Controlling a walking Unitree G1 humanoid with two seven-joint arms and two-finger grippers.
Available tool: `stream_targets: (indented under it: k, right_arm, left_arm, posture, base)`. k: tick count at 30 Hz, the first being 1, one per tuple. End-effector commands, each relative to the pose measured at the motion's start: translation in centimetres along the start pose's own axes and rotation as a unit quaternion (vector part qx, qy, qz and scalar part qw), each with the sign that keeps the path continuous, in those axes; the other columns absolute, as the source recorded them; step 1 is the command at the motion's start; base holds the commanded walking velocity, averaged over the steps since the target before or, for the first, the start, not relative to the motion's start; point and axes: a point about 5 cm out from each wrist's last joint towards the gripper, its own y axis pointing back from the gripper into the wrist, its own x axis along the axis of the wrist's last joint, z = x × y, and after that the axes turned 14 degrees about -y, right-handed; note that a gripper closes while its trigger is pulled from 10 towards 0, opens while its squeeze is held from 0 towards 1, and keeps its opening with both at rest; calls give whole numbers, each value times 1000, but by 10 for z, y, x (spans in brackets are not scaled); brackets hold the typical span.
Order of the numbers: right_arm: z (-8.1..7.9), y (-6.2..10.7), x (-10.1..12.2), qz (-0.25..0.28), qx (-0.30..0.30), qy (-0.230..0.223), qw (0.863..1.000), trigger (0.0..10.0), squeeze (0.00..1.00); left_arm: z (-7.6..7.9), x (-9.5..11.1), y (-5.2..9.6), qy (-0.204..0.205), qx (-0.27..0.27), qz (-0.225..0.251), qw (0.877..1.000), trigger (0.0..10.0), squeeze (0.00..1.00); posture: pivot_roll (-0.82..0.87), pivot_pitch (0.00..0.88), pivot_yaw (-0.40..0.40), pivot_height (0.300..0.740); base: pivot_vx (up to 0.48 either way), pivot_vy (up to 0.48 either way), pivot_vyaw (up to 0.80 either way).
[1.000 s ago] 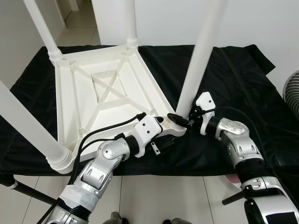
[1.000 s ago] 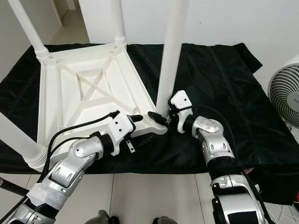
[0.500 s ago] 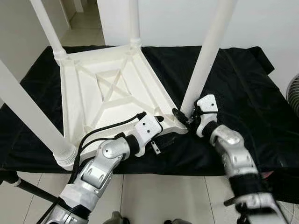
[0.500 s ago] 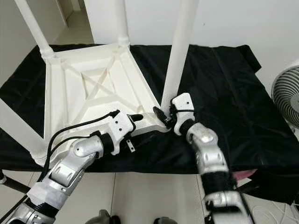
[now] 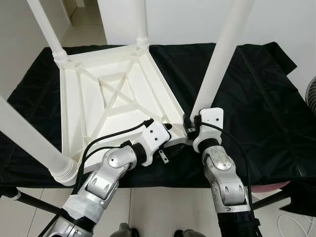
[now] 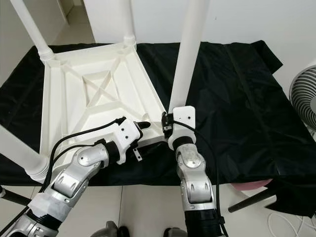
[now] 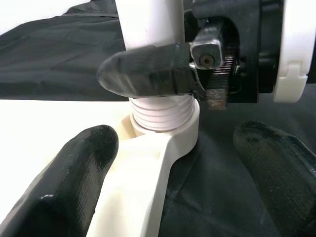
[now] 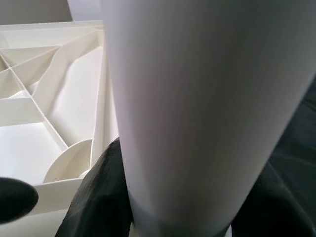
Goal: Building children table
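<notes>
Left eye view puts the upturned white plastic children's table point(image 5: 118, 98) across the left and centre of the frame, its ribbed underside facing up on a black cloth point(image 5: 256, 94). Of its round white legs, the near-right leg point(image 5: 217, 59) rises from the corner socket just right of centre and leaves the top edge of the frame.

Compared with a second ago, the right arm has swung round: its forearm, which then reached in from the lower right with the wrist lying sideways, now climbs almost straight up from the bottom edge, and the right gripper point(image 5: 190, 126) has turned with it about the base of that leg. In my judgement this is one turn of screwing the leg in. In the left wrist view, bare thread point(image 7: 163, 111) shows above the white socket collar point(image 7: 190, 128), so the leg is likely not yet fully seated.

The right gripper is clenched around the leg's foot, one black finger point(image 7: 143, 71) pressed across it just above the thread. Just left of it, the left gripper point(image 5: 165, 129) straddles the table's corner rim beside the socket, fingers spread either side of the rim and seemingly bracing it rather than pinching.
</notes>
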Motion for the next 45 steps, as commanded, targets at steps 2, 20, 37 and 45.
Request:
stream_targets:
  k: [2,20,37,45]
  right_arm:
    - [14,0,8,10,-32,-16,999,10000,1000]
    - [33,-22,-6,-125,291,101,943,10000,0]
    - [46,-52,14,-115,363,160,911,10000,0]
    - [53,-52,3,-128,383,121,907,0,0]
  left_arm:
    - [6,-4,0,7,-30,-2,1000,10000,0]
    - [3,-3,0,2,-22,0,1000,10000,0]
    - [-1,-2,2,0,-11,-2,1000,10000,0]
    - [1,-4,7,-2,-22,-8,1000,10000,0]
  posture:
    - [-148,100,68,740]
    - [-133,79,50,740]
    - [-109,80,38,740]
    - [-104,79,48,740]
  base:
    - [0,0,0]
    - [0,0,0]
    - [0,0,0]
    - [0,0,0]
